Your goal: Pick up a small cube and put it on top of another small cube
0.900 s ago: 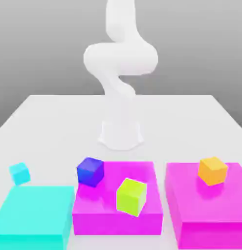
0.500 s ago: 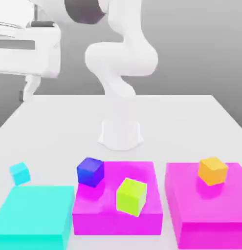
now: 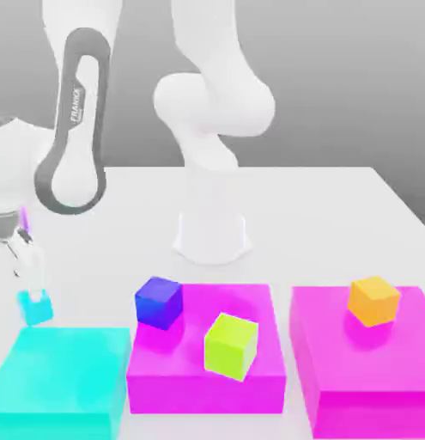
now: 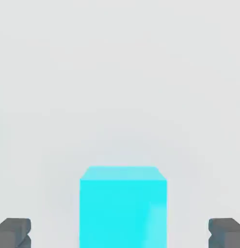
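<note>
Hand view: small cyan cube (image 4: pixel 122 206) sits on white table (image 4: pixel 117 72), between fingertips (image 4: pixel 13 232). Gripper (image 3: pixel 27 271) spread wide, nothing pinched. You judge cube light, rigid, smooth; grab opposite flat sides, mid-height.

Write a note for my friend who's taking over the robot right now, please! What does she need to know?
Claw: open, holding nothing, its fingertips standing on either side of the small cyan cube.
Things: the small cyan cube sits on the white table, just behind the big flat cyan block. Blue cube and lime cube sit on the middle magenta block; orange cube on the other magenta block.
Done: claw lined up over the cube.
Left: close, lift, set it on another small cube.
</note>
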Robot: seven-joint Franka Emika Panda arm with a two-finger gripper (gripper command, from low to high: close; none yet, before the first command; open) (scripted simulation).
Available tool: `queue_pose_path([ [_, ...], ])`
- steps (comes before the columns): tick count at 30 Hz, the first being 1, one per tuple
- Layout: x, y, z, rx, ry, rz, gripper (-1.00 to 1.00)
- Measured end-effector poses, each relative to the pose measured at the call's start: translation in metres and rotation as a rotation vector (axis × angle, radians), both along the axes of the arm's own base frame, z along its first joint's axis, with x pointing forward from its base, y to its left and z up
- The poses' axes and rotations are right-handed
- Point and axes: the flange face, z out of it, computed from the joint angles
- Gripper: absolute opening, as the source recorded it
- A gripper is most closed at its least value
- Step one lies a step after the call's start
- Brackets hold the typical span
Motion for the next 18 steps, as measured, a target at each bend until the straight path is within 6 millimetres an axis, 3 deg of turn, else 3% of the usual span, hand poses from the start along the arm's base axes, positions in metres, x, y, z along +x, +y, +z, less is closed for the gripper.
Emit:
queue_pose_path([
  [1, -0.001, 0.001, -0.011, 0.001, 0.0, -0.001, 0.0],
  [2, -0.001, 0.001, -0.017, 0.002, 0.0, -0.002, -1.0],
  [9, -0.001, 0.001, -0.016, 0.003, 0.0, -0.002, -1.0],
  [15, 0.0, 0.002, 0.039, 0.003, -0.001, -0.001, -1.0],
  [18, 0.033, 0.036, 0.068, 0.015, -0.012, 0.063, -1.0],
])
